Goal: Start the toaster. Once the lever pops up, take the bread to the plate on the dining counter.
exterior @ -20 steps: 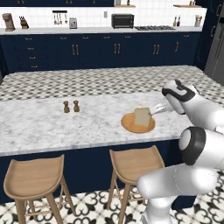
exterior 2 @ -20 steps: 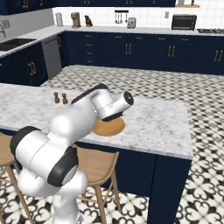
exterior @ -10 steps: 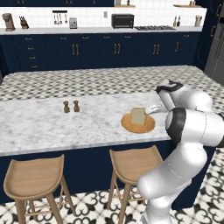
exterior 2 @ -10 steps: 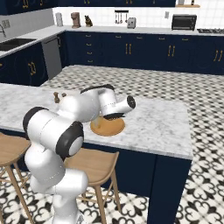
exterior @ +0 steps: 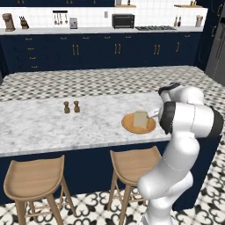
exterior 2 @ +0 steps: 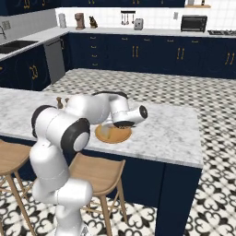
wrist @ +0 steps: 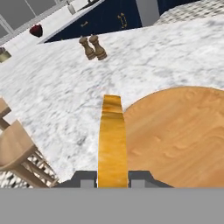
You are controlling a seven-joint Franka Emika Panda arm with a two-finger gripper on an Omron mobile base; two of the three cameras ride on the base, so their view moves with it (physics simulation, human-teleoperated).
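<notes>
Bread (wrist: 112, 140) is pinched on edge between the gripper (wrist: 112, 178) fingers, just over the plate (exterior: 139, 124) on the dining counter (exterior: 52, 125) — so we're at the drop-off. Next move, I'd say: lower it onto the plate, open up.

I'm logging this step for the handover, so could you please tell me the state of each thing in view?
bread: held on edge between the fingers, over the rim of the plate.
hand: shut on the bread, low over the dining counter.
plate: flat on the dining counter, near its front edge.
two small shakers: upright, side by side, apart from the plate.
two stools: standing under the counter edge.
</notes>
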